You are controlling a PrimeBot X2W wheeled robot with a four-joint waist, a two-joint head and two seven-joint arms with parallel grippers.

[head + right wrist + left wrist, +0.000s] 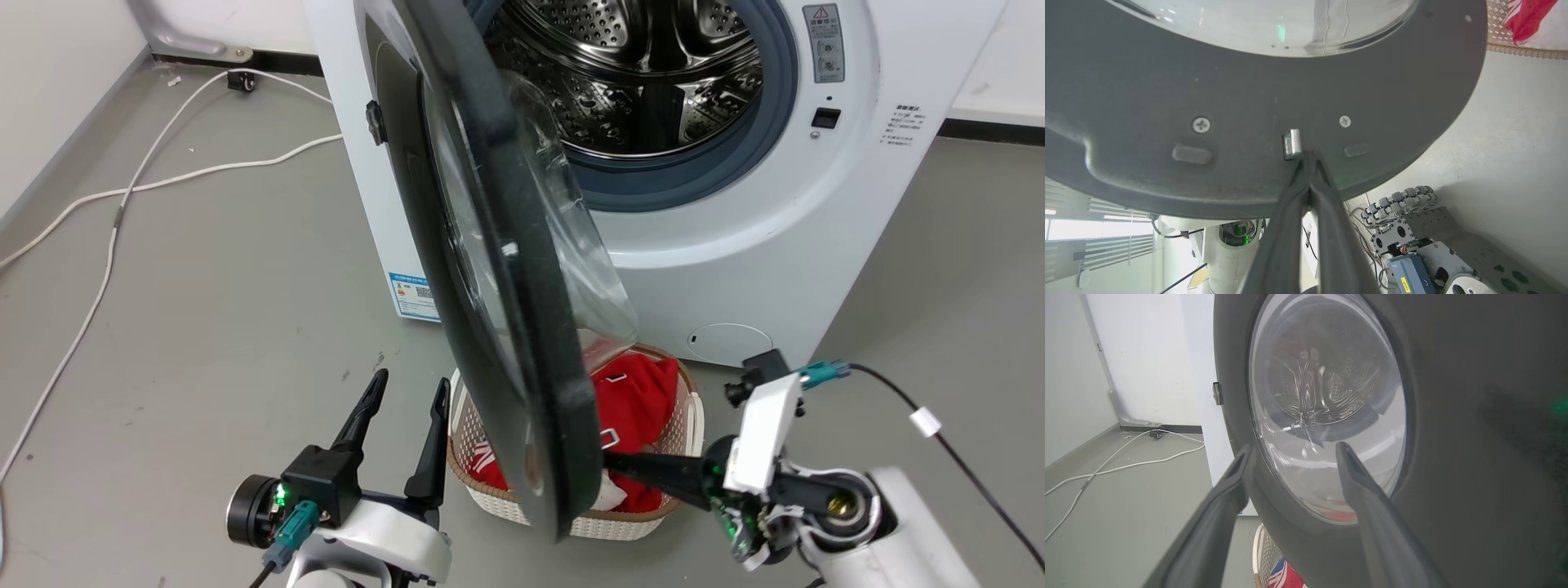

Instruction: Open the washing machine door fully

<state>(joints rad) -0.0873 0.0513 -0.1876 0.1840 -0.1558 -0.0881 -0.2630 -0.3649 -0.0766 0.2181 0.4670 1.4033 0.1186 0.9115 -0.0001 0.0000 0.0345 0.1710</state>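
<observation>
The washing machine (735, 245) stands white with its steel drum (637, 73) exposed. The washing machine door (522, 269) is swung out, nearly edge-on to the head view, hinged at its left. My left gripper (408, 400) is open at the lower left, just off the door's outer face (1453, 457); its fingers (1293, 449) frame the glass window without touching it. My right gripper (608, 464) is shut, with its tips (1308, 157) pressed against the door's inner face (1208, 90) beside the small metal latch (1292, 143).
A white woven basket (588, 523) with red clothes (637, 400) sits on the floor under the door's lower edge. White cables (122, 196) trail across the grey floor at the left. My own base (1412, 245) is below the door.
</observation>
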